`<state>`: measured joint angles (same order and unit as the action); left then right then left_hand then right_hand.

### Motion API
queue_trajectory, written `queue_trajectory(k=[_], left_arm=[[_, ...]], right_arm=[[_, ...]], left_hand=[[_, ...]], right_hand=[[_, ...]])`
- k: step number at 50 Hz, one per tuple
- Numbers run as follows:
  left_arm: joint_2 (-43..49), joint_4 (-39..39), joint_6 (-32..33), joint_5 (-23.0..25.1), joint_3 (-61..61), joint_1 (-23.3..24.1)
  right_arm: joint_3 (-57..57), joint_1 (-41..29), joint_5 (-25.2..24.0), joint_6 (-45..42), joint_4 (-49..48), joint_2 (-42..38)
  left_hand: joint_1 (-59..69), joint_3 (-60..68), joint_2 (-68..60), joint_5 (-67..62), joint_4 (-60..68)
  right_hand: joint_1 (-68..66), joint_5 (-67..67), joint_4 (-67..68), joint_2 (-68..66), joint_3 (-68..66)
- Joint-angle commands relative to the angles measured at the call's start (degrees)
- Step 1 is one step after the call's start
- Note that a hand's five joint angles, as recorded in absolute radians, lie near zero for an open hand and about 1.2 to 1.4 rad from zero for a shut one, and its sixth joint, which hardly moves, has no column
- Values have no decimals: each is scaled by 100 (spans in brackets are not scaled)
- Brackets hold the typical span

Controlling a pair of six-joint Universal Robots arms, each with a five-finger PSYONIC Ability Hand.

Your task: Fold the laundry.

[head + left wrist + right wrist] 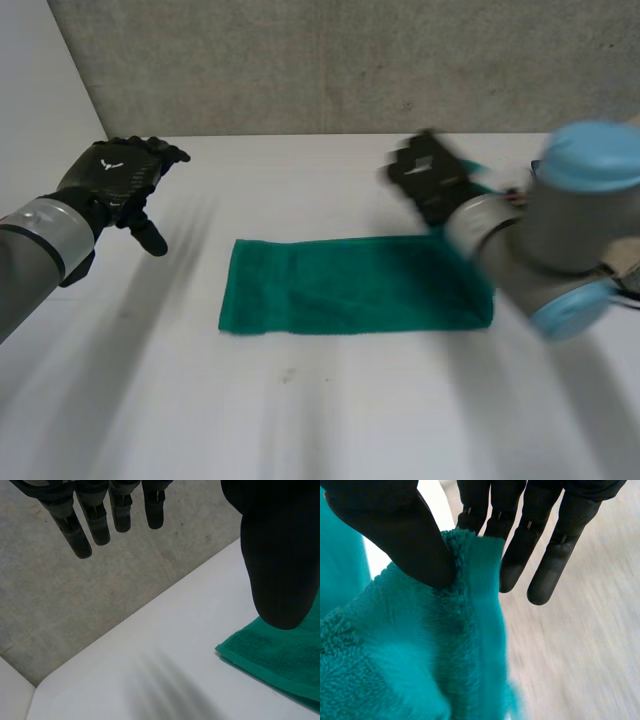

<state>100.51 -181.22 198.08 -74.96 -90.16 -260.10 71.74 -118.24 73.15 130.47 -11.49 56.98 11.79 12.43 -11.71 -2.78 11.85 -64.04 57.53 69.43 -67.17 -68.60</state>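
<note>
A green terry-cloth towel (350,285) lies spread as a long rectangle on the white tabletop (300,420). Most of it is flat and no fold across its length is made yet. The right hand (430,180) pinches the towel's far corner at its own end between thumb and fingers, raising that corner. The left hand (120,170) hangs beyond the towel's opposite end, fingers straight and empty. The fold looks barely begun: carrying this end over and flattening it remain.

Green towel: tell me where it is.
Head view: the green towel lies spread on the white table, its far right corner pinched by the right hand; the open left hand hovers apart, off its left end.
</note>
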Motion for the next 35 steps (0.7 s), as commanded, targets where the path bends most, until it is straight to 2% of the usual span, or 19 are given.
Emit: queue_trajectory(k=[1, 4, 9, 10, 11, 12, 16, 19, 25, 30, 35], left_arm=[[-67, -88, -7, 34, -203, -23], [-49, -132, 20, 42, -256, -6], [-23, -176, 11, 42, -300, -5], [-14, -185, 2, 42, -300, -5], [-14, -203, -6, 42, -300, -5], [-5, -212, -7, 42, -291, -5], [48, -282, -7, 42, -247, 30], [109, -343, -7, 42, -204, 91], [206, -396, -42, 42, -133, 267], [364, -405, -164, 51, -107, 635], [689, -519, -279, 113, -19, 1066]], right_arm=[[-371, -1516, -468, -539, -144, -1117], [-573, -1860, -363, -768, 94, -1531], [-705, -2027, -126, -822, 121, -1611], [-714, -2010, -47, -778, 68, -1576], [-697, -1966, 137, -621, -45, -1463], [-679, -1940, 243, -523, -107, -1400], [-504, -1782, 674, 267, -380, -1067], [-223, -1694, 719, 942, -555, -768], [191, -1500, 745, 1771, -758, -398], [376, -1211, 850, 2158, -609, -187], [420, -754, 1227, 2561, 48, -82]], left_hand=[[-179, -243, 171, 278, -185], [-179, -243, 171, 278, -185], [-179, -243, 171, 278, -185], [-179, -243, 171, 278, -185], [-179, -243, 171, 278, -185], [-179, -243, 171, 278, -185], [-179, -243, 171, 278, -185], [-179, -243, 171, 278, -185], [-179, -243, 171, 278, -185], [-179, -243, 171, 278, -185], [-179, -243, 171, 278, -185]], right_hand=[[-1596, 1247, 1057, -1283, -1140], [-1596, 1247, 1057, -1283, -1140], [-1596, 1247, 1057, -1283, -1140], [-628, 279, 89, -315, -172], [3428, -3778, -3968, 3741, 3885], [5334, -5683, -5873, 5647, 5790], [5404, -5753, -5943, 5717, 5860], [5404, -5753, -5943, 5717, 5860], [5404, -5753, -5943, 5717, 5860], [5404, -5753, -5943, 5717, 5860], [5404, -5753, -5943, 5717, 5860]])
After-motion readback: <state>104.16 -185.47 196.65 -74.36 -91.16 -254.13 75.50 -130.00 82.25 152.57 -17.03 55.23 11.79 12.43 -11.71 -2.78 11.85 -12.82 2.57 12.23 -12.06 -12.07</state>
